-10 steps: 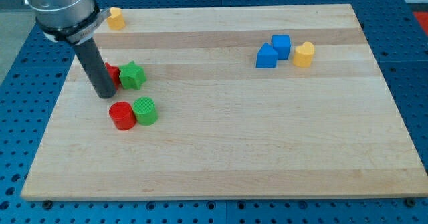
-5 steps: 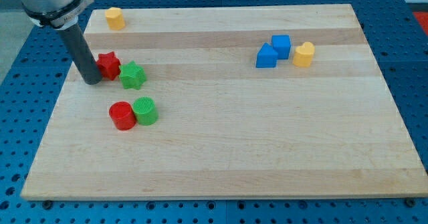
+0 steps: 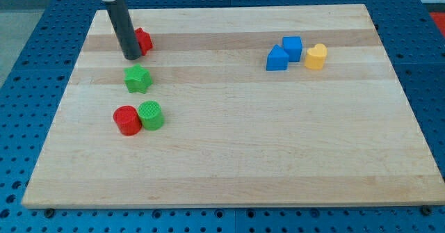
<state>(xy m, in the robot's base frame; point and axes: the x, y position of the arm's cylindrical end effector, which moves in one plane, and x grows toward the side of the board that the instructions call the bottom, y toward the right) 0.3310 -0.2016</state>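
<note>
While touching red block (image 3: pixel 142 40), tip (image 3: pixel 131 56).

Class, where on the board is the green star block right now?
The green star block sits at the view's left, apart from my tip and the red block above it, with the red cylinder and green cylinder below.

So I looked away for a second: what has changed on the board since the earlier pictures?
My tip swung toward the view's top and right. The red star block went with it, away from the green star block, and lies just right of the rod. The yellow block formerly at top left no longer shows. All other blocks stayed put.
</note>
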